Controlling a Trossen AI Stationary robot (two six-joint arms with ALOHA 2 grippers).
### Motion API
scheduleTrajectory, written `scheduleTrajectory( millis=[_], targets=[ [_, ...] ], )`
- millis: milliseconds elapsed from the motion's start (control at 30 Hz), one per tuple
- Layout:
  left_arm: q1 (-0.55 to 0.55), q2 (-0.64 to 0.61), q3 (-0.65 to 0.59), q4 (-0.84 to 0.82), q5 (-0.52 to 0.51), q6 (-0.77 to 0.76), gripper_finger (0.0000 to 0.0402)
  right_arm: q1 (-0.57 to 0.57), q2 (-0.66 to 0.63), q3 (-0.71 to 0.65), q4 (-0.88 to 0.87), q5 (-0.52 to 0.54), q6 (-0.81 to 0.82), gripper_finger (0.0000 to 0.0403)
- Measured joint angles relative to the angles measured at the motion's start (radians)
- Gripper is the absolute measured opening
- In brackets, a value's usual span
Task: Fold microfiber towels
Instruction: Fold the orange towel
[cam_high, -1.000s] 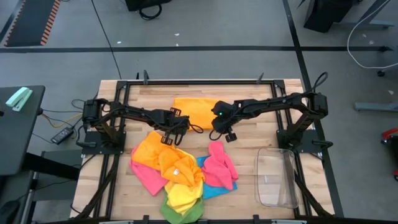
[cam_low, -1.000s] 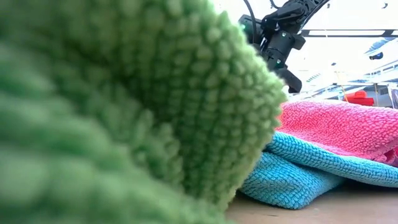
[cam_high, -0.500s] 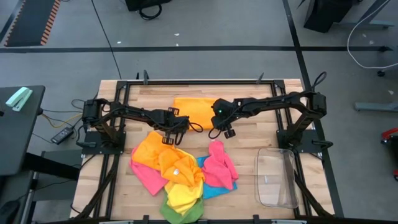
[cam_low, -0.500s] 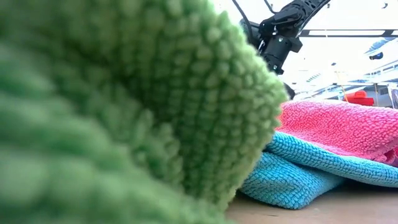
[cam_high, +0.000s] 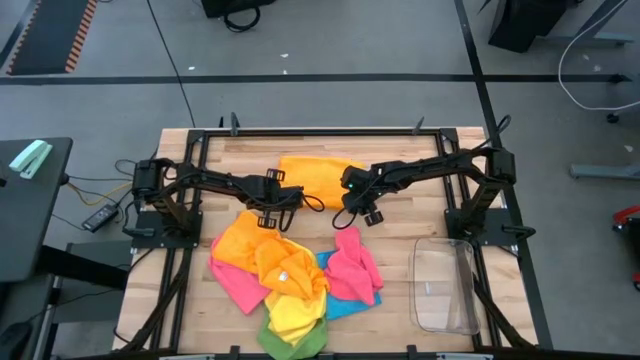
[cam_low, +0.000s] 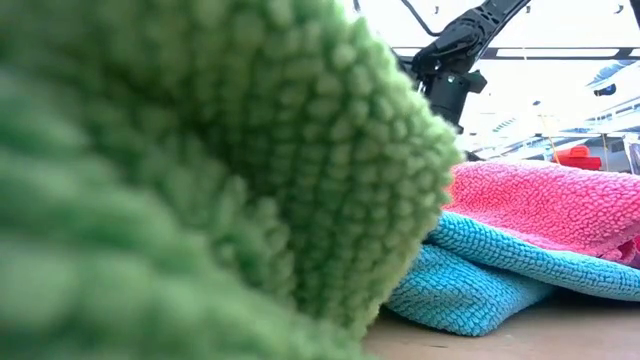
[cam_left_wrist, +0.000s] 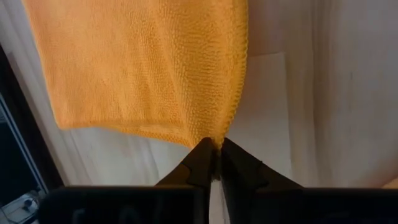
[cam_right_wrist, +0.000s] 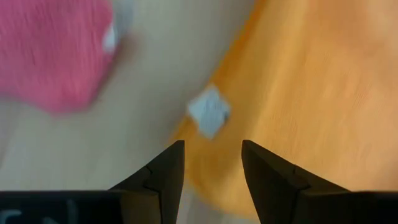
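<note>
Nearest the low camera, a green microfiber towel fills the view, with a blue towel and a pink towel stacked behind it; from above these belong to a loose heap with a yellow towel and a crumpled orange towel at the table's near side, and a clear plastic bin stands to their right. Farther back, spread flat on the wooden table, lies the orange towel being folded. The left gripper has its fingers pressed together, pinching that towel's corner hem. The right gripper hovers over the opposite near corner with fingers spread and nothing between them, a small white tag just ahead. The cloth looks light, limp and grippy rather than slippery; it will likely sag and drag, so both near corners at the stitched hem seem the best holds, lifted together to carry the edge over evenly.
</note>
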Motion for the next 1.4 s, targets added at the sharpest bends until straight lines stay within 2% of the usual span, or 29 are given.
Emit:
scheduleTrajectory(
  millis=[300,567,867,1167,1400],
  targets=[
    [0.001,0.0,0.0,0.003,0.0,0.001,0.001,0.02,0.0,0.0,-0.04,0.049,-0.121,0.0163],
    [0.001,0.0,0.0,0.005,0.0,0.001,0.0035,0.083,0.006,0.0,-0.054,0.12,-0.196,0.0124],
    [0.001,0.0,0.0,0.007,0.0,-0.005,0.001,0.081,0.035,-0.04,0.008,0.127,-0.225,0.0091],
    [0.001,0.0,0.0,0.007,0.0,0.0,0.0035,0.082,0.018,-0.072,0.044,0.161,-0.213,0.0048],
    [0.0,0.0,0.0,0.008,0.0,0.0,0.0013,0.082,-0.001,-0.072,0.032,0.17,-0.211,0.0045]
  ],
)
